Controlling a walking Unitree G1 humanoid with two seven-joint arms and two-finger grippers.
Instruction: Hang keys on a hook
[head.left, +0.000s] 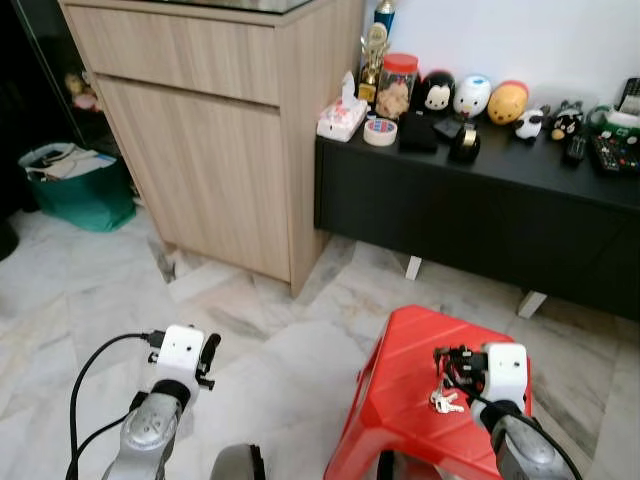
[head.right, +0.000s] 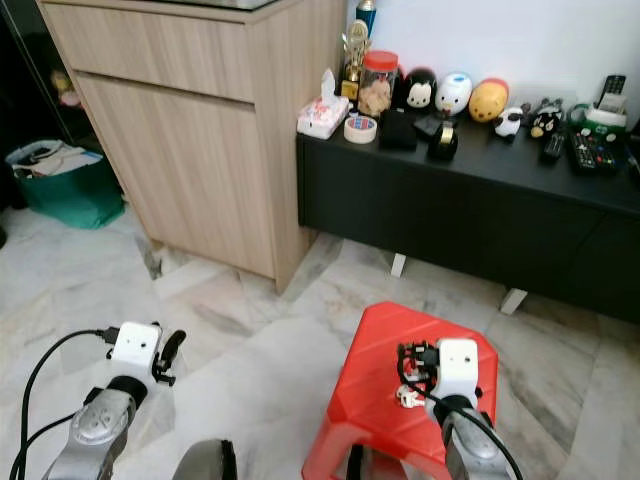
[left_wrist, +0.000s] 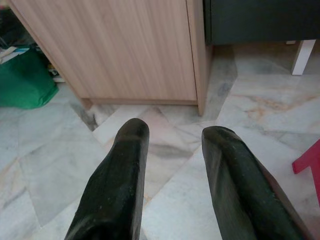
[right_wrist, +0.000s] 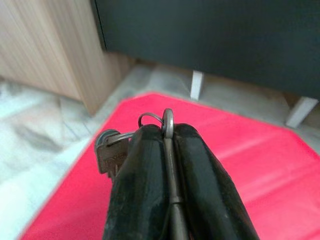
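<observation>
My right gripper (head.left: 447, 362) hangs over the red plastic stool (head.left: 400, 390) and is shut on a key ring. The silver keys (head.left: 445, 401) dangle below its fingers, just above the stool top. In the right wrist view the metal ring (right_wrist: 167, 122) is pinched between the two black fingers (right_wrist: 200, 170), with a key (right_wrist: 109, 152) hanging to one side. My left gripper (head.left: 210, 360) is low on the left above the marble floor, open with nothing between its fingers (left_wrist: 120, 185).
A light wooden cabinet (head.left: 220, 130) stands ahead on the left. A low black sideboard (head.left: 470, 200) on the right carries a tissue box, tape rolls, a jar, toy figures and remotes. A green bag (head.left: 75, 185) sits at the far left.
</observation>
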